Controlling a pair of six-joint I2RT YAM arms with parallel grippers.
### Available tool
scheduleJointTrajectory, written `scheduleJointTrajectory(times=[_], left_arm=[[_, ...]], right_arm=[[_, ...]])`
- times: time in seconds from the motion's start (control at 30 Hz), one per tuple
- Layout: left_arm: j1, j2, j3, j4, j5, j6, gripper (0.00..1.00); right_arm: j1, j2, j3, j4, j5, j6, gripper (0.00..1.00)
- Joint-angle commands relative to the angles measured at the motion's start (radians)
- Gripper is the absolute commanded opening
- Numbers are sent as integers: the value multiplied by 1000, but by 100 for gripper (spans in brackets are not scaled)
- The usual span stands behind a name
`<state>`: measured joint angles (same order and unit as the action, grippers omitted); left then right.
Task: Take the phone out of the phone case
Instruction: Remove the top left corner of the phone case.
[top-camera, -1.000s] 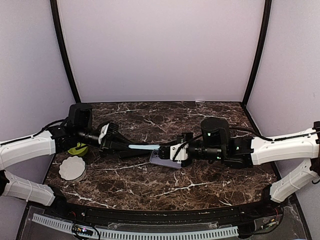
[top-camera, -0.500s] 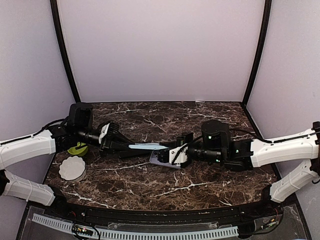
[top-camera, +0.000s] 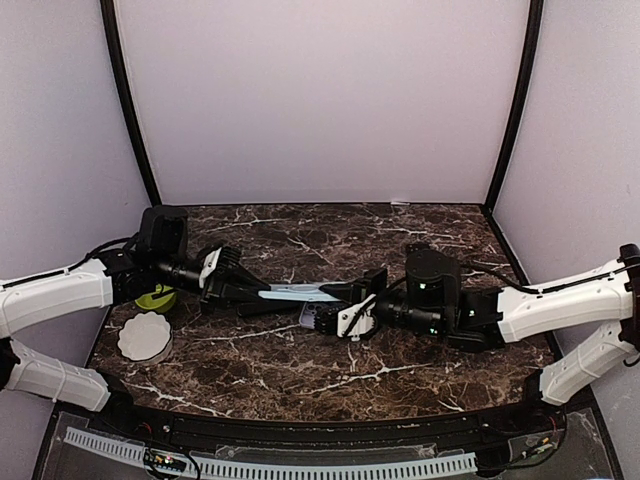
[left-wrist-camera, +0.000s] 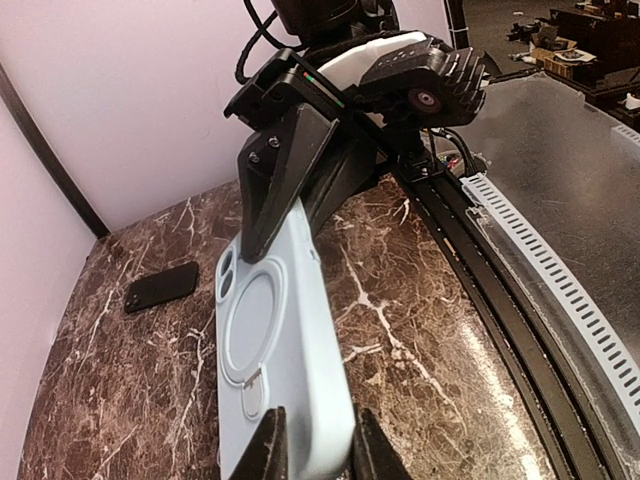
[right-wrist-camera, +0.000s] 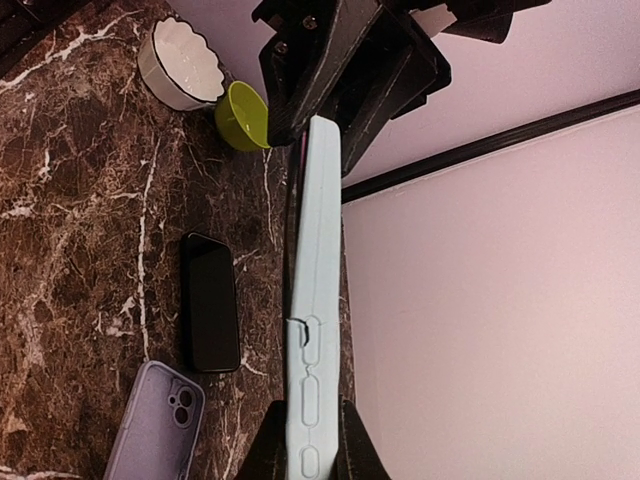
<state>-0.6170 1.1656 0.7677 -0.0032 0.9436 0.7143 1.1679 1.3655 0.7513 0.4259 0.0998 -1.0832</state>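
— What are the pincers doing?
— The left gripper and the right gripper each clench one end of the pale blue phone case, above the middle of the table.
— And under it?
— A black phone lies flat, with a lilac phone just beside it.

1. Top view: soft, even light; pale walls bright, dark marble table shows only faint shadows.
2. Left wrist view: wide-angle bending toward the edges; grey sheen on clear panel; phone case sharp.
3. Right wrist view: walls washed pale pink; phone case evenly lit, edge crisp; marble table dark, veins distinct.
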Motion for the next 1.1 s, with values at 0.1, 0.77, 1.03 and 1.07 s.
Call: scheduleJointTrajectory(times=[0.1, 0.77, 1.03, 1.07], left_arm=[[-17, 18, 13, -130, 70, -111, 20], [-29, 30, 21, -165, 58, -110, 19], [-31, 38, 26, -180, 56, -106, 19], [-31, 40, 27, -181, 54, -106, 18]], right_arm=[[14, -4, 2, 305, 127, -161, 0], [39, 3, -45, 372, 178, -316, 0], [48, 3, -64, 413, 195, -381, 0], [50, 2, -65, 420, 196, -389, 0]])
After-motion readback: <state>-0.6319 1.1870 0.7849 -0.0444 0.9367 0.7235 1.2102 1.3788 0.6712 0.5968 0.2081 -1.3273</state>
